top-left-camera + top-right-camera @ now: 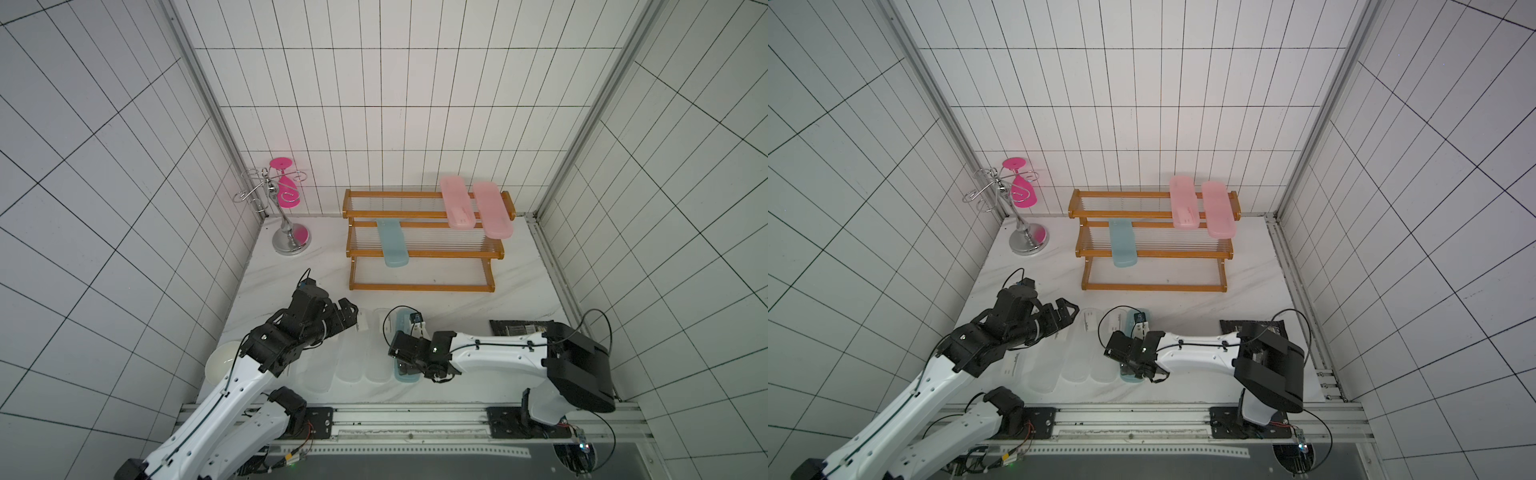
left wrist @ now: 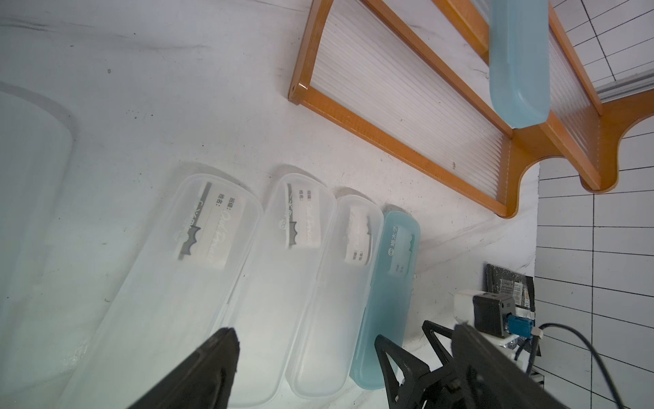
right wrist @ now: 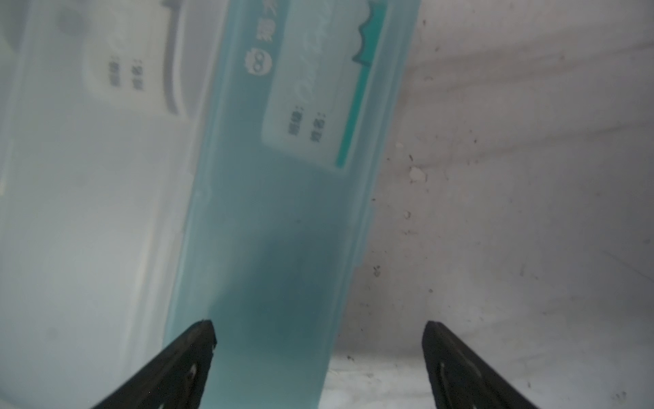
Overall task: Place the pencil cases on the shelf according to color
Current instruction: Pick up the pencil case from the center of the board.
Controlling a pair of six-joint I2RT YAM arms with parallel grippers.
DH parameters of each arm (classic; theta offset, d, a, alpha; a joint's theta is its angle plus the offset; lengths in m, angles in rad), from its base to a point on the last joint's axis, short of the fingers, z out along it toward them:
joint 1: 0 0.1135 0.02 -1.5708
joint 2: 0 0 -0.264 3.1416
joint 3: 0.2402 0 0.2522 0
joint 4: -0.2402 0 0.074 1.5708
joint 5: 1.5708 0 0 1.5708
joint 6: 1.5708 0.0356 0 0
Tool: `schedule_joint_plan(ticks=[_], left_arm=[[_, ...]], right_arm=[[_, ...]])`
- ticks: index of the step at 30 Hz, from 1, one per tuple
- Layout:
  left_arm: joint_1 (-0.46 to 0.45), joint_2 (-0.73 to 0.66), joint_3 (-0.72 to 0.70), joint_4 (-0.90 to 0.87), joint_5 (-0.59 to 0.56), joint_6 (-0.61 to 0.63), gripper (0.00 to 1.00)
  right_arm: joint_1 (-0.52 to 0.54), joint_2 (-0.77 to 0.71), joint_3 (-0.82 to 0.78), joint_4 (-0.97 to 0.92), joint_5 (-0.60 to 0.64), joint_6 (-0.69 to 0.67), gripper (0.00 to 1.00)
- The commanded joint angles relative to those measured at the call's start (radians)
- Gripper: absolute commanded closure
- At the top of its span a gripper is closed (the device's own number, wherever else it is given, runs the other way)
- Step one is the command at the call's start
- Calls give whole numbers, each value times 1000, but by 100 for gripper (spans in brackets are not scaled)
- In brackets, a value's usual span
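My right gripper hangs low over the teal case, which lies flat on the table. The jaws are wide apart and hold nothing. One finger sits over the edge of the case on the side of its neighbour. The other stands over bare table with a clear gap, so the case is not centred between them (I would shift a little before closing, I think).

This case is the last in the row of clear cases, very close beside the nearest one; whether they touch I cannot tell. The side by its neighbour gives little room for a finger, which makes the grasp tight.

The other teal one lies across the middle tier of the shelf, its front end hanging past the rail. The two pink cases lie on the top tier, so I judge the middle tier is for teal.

My left gripper is open and empty above the clear cases, out of the way.
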Motion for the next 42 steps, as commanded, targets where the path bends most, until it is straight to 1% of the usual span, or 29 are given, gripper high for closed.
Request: schedule_joint_plan(ticks=[1,5,8,14,16,21,25,29,32,38,40,42], left_arm=[[-5,-10,-1,-7,-11,13,2],[-6,0,-1,-6,-11,11,2],[-7,6,-4,1,-11,10,2],[-14,22,-4,24,-4,0,2],[-19,27,-4,32,-7,-2,2],[-25,29,-4,37,-19,-3,2],[-29,19,-20,48,-32,-12,2],[-33,-11,-26,60,-45,-24,2],[-33,-43,-33,70,-57,-30,2],[-35,-47,-32,64,-58,-30,2],[-36,-41,-31,61,-54,-30,2],[-37,-38,-30,60,-49,-32,2]], right_arm=[[8,42,36,2,2,24,4],[5,34,0,-3,20,53,4],[-9,-10,-70,-3,23,87,4],[-34,-217,-248,-3,48,142,4],[-36,-306,-293,4,54,127,4],[-33,-480,-348,20,28,29,1],[-27,-530,-370,10,14,28,1],[-11,-467,-363,45,-6,31,1],[13,-354,-311,48,-5,26,1],[75,-106,-175,-35,67,99,1],[79,-61,-143,-57,68,107,1],[82,-51,-136,-64,74,113,1]])
